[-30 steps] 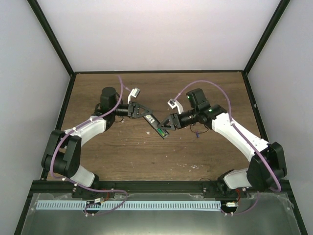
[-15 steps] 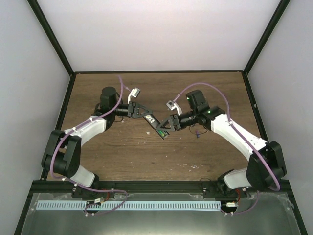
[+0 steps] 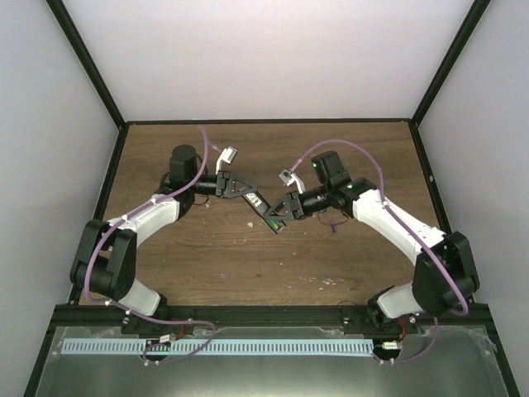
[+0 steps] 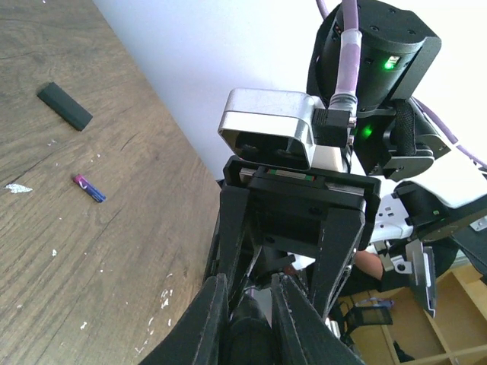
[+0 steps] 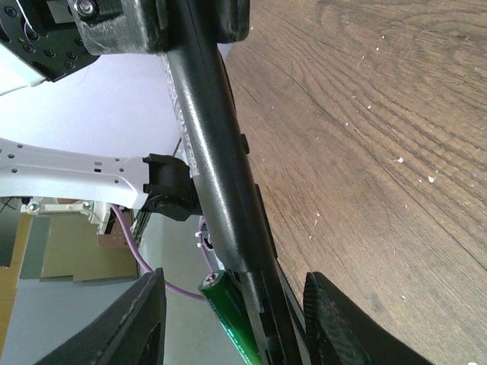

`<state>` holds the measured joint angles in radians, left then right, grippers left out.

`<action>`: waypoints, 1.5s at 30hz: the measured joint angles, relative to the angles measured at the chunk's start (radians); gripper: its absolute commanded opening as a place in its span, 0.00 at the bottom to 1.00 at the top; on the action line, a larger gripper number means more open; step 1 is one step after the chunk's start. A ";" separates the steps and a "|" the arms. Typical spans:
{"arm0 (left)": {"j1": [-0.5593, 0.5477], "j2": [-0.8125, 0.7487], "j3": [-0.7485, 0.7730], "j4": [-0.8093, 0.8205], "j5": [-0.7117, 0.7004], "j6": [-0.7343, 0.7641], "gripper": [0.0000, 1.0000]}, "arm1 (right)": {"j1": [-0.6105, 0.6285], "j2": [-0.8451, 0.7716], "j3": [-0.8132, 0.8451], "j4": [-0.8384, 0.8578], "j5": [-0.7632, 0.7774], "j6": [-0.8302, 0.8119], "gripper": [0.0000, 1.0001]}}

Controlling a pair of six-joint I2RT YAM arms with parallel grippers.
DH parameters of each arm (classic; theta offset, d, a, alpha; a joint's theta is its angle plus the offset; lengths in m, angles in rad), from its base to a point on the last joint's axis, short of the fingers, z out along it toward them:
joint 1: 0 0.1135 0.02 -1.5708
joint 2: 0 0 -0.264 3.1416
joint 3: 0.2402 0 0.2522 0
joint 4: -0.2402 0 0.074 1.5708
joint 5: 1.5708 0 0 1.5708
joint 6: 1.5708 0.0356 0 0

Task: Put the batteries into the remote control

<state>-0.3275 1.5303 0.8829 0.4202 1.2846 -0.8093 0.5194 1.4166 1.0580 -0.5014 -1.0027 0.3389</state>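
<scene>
Left gripper (image 4: 247, 304) is clamped on the 11 o'clock end of the remote control (image 3: 266, 215). It holds the remote off the table (image 3: 207, 265), slanted toward 5 o'clock, so the battery bay faces my other arm. Right gripper (image 5: 232, 289) has its fingers spread either side of that lower end, where the green battery (image 5: 227, 313) lies along the remote. I judge it is being seated, but cannot tell if it is fully in. The purple-blue battery (image 4: 90, 188) lies on the wood at 9 o'clock in the left wrist view, near a small black piece (image 4: 65, 106), probably the bay's lid.
</scene>
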 measured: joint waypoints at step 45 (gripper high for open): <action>-0.004 0.044 0.013 0.212 0.030 -0.185 0.00 | -0.001 0.000 -0.012 0.062 -0.039 -0.057 0.14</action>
<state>-0.3317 1.5745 0.8955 0.6327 1.3148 -0.9939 0.5182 1.4162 1.0462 -0.4393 -1.0420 0.2817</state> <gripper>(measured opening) 0.157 0.110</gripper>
